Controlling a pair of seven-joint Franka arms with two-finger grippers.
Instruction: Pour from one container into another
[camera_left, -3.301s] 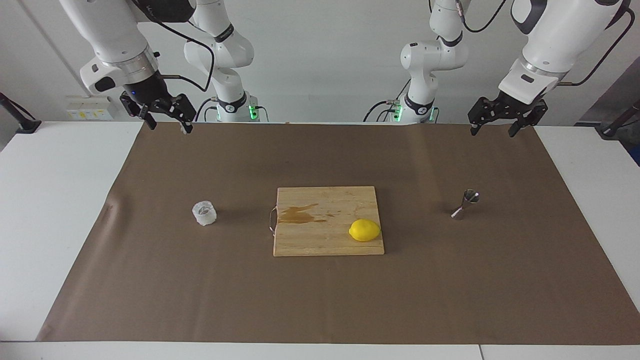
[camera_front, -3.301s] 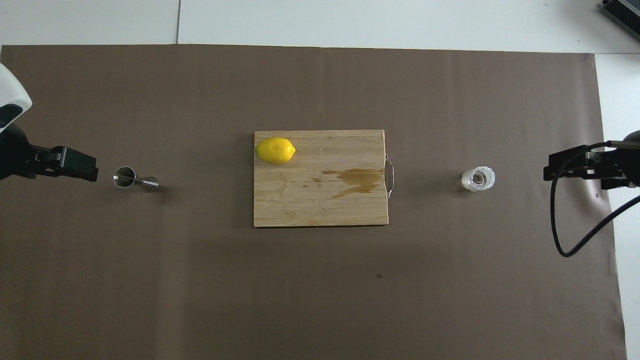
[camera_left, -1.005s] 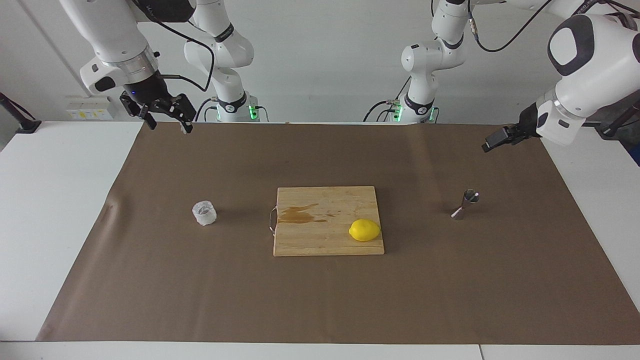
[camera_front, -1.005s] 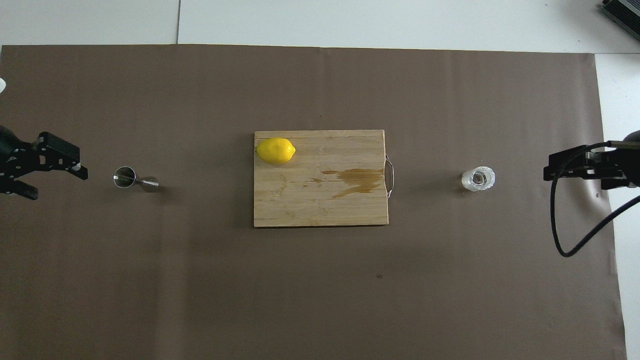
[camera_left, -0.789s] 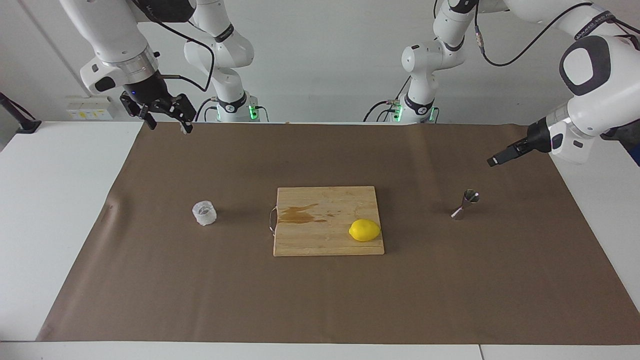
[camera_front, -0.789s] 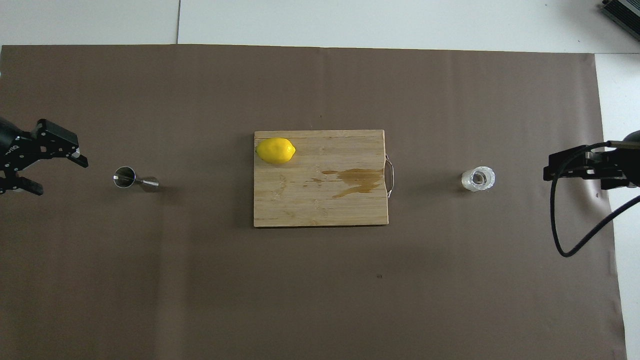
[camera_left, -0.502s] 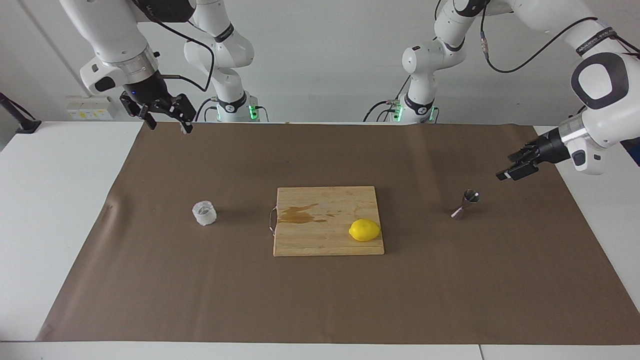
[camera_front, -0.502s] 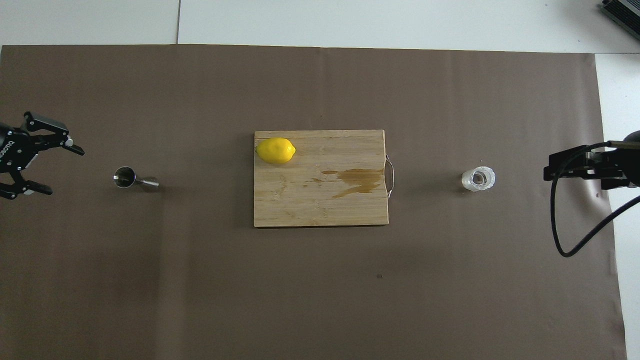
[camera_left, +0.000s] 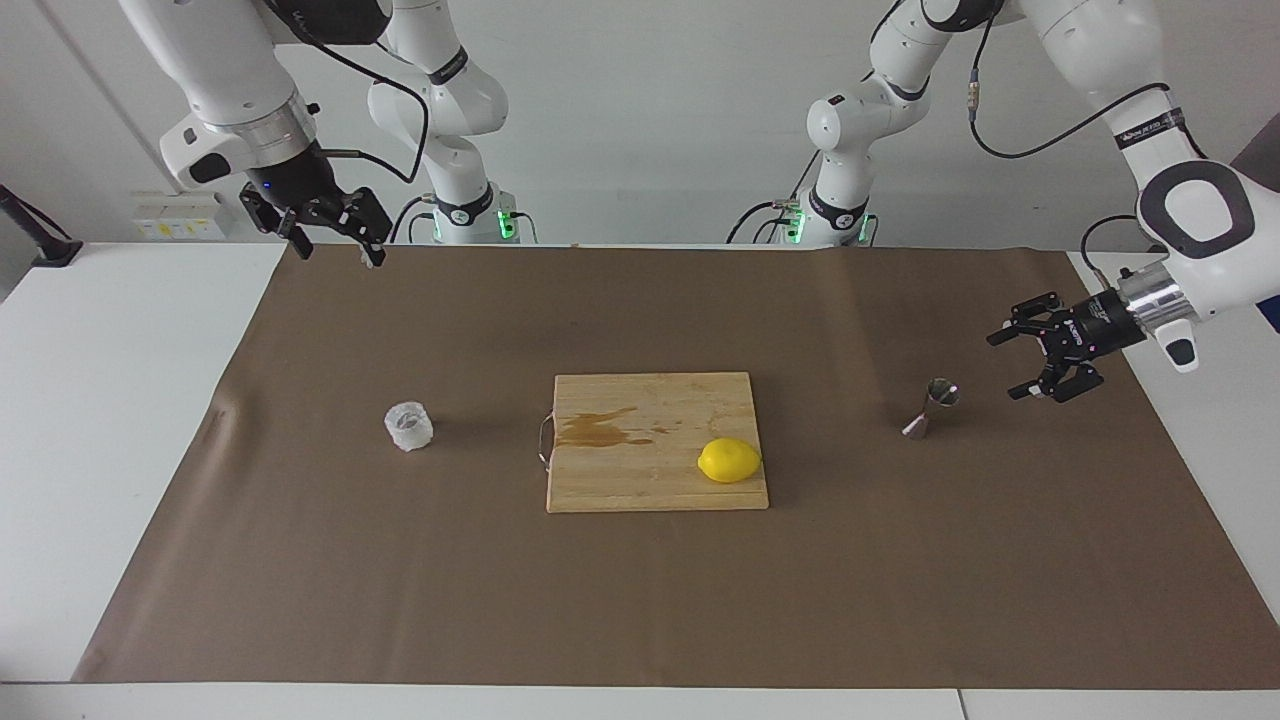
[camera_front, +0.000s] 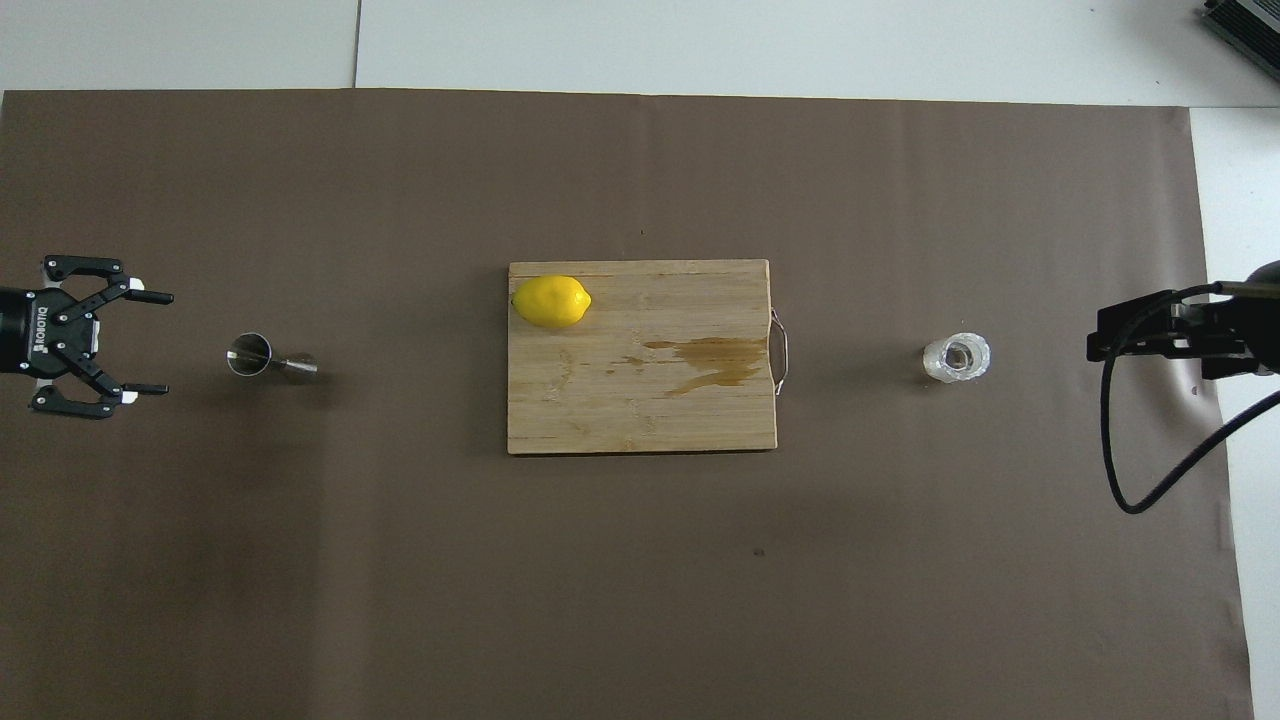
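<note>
A brown sheet (camera_left: 640, 600) is spread over the white table. The clear cup (camera_left: 408, 426) is seen at centre-left of the facing view, the steel jigger (camera_left: 931, 406) at centre-right. The left gripper (camera_left: 1010, 362) is held well above the table near the jigger, jaws wide. The right gripper (camera_left: 335, 248) is parked at upper left, jaws spread, empty.

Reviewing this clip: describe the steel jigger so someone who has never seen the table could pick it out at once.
Start at the wooden cutting board in the middle of the brown mat, then go toward the left arm's end of the table. The jigger stands alone there, with the open left gripper close beside it. It is the only shiny metal hourglass shape; the clear cup is squat and whitish.
</note>
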